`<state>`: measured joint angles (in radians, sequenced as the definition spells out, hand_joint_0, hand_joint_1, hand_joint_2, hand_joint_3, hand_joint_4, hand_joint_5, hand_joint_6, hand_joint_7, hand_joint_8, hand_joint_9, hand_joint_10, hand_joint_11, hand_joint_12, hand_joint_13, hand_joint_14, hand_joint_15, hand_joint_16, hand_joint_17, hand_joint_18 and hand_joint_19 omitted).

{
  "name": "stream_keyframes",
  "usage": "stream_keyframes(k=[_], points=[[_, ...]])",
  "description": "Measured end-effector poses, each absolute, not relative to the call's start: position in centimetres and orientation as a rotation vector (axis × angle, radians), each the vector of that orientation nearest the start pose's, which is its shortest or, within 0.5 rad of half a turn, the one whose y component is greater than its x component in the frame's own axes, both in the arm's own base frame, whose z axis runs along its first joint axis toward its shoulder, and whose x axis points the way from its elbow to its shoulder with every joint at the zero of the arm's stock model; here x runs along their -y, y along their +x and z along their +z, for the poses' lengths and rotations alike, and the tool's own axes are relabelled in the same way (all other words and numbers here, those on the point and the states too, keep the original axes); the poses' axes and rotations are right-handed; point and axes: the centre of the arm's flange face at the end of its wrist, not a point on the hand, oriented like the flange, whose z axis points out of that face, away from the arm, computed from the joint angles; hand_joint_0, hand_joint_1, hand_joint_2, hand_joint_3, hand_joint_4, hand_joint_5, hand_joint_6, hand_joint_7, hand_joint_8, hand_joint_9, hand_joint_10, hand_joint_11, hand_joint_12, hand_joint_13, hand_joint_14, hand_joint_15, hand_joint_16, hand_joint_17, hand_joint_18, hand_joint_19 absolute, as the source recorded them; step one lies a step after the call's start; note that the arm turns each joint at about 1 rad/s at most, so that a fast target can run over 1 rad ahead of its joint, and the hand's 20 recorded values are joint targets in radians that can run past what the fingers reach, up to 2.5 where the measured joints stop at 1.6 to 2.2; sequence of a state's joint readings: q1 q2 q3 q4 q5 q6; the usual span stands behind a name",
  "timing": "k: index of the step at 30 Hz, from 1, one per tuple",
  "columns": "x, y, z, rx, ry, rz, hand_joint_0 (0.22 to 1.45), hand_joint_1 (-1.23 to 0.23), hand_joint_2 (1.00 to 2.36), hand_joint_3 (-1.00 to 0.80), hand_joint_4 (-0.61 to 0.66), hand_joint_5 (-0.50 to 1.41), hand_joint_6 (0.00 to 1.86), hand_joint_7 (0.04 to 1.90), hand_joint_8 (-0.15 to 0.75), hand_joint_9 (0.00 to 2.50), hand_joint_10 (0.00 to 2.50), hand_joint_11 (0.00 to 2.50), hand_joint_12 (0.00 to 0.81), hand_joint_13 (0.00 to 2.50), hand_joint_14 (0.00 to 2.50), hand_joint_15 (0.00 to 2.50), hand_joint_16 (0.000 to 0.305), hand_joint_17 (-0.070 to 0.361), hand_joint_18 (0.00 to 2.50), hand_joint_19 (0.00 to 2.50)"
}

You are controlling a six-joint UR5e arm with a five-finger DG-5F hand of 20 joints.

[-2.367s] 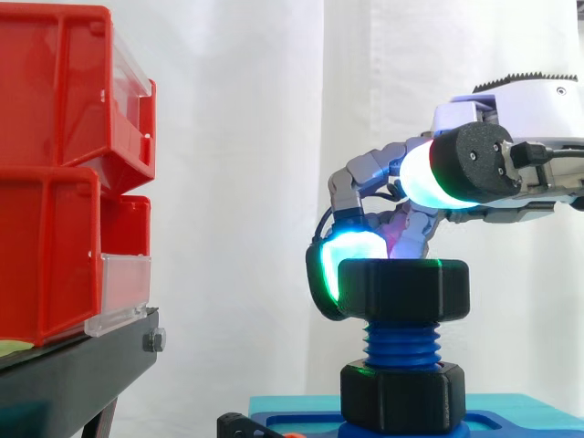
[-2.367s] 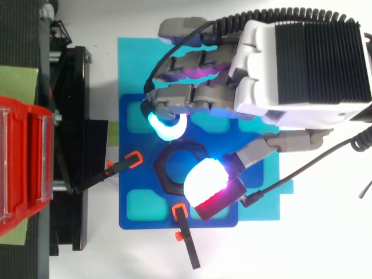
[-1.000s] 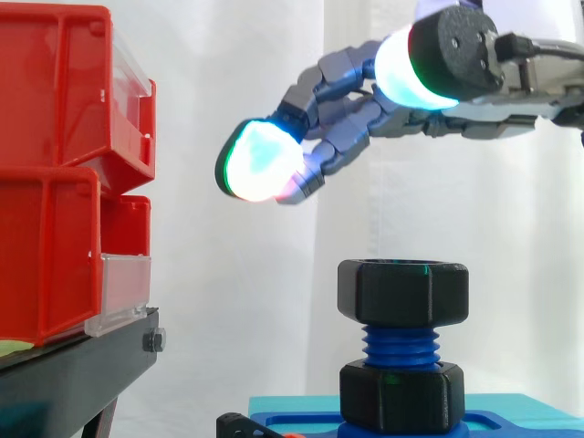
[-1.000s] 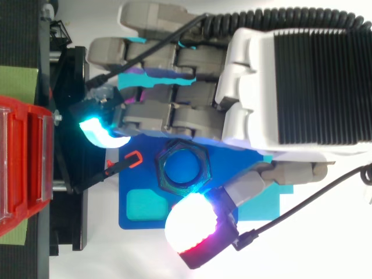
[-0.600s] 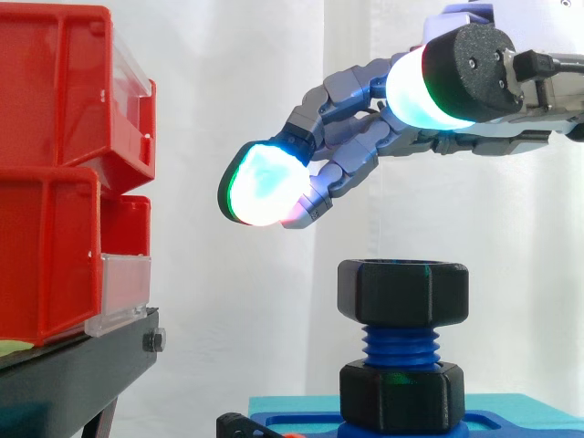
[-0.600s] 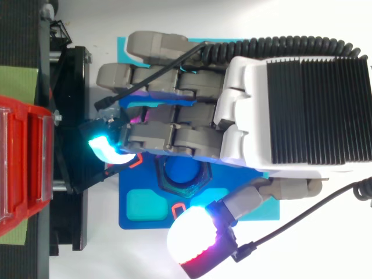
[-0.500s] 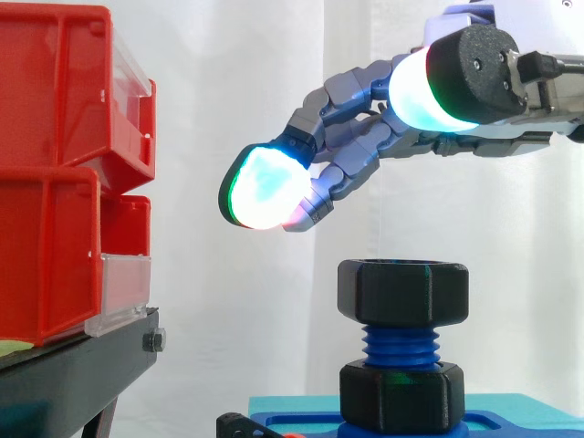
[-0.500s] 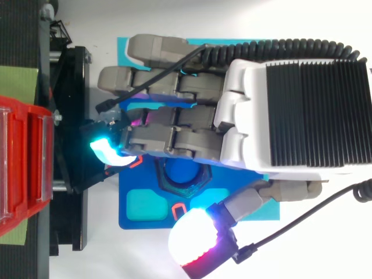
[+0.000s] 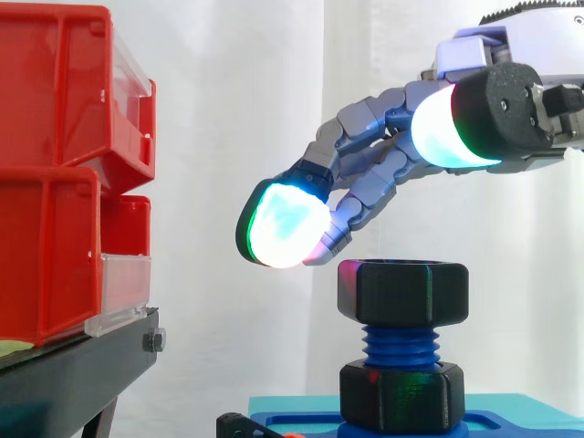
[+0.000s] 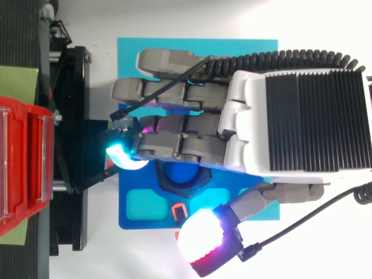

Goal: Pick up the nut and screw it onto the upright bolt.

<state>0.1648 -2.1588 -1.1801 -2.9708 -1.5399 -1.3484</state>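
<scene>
Hovering just above the black hex nut (image 9: 403, 290), the hand (image 10: 302, 122) grasped nothing: its fingers (image 9: 365, 187) were stretched out and relaxed, the leading glowing tip at the nut's 10 o'clock in the side view. The nut sat on the top threads of the upright blue bolt (image 9: 401, 345) with bare thread below it, so the screwing-down looked begun but unfinished. The next move likely called for lowering, closing round the nut's flats and turning it.

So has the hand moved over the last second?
Yes. In the side view the hand has dropped toward the upper nut on the bolt and drawn slightly right, away from the red bins.
</scene>
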Motion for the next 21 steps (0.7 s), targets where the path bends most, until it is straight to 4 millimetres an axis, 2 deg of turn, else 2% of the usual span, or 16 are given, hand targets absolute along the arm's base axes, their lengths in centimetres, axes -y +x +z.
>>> stream_keyframes(k=[5,11,21], points=[[1.7,72.9,33.6,-1.606,0.07,0.277,0.49,-0.23,1.0,-0.5,0.21,-0.13,0.5,0.73,0.239,0.5,0.0,0.0,0.296,0.2,0.0,0.0,0.035,0.079,0.0,0.0],[1.9,72.5,32.3,-1.622,0.071,0.277,0.5,-0.25,1.0,-0.5,0.21,-0.13,0.5,0.74,0.247,0.54,0.0,0.0,0.293,0.21,0.0,0.0,0.034,0.077,0.0,0.0],[2.0,72.6,32.2,-1.613,0.08,0.284,0.5,-0.27,1.0,-0.5,0.24,-0.12,0.5,0.84,0.253,0.57,0.0,0.0,0.287,0.25,0.0,0.0,0.032,0.073,0.0,0.0]])
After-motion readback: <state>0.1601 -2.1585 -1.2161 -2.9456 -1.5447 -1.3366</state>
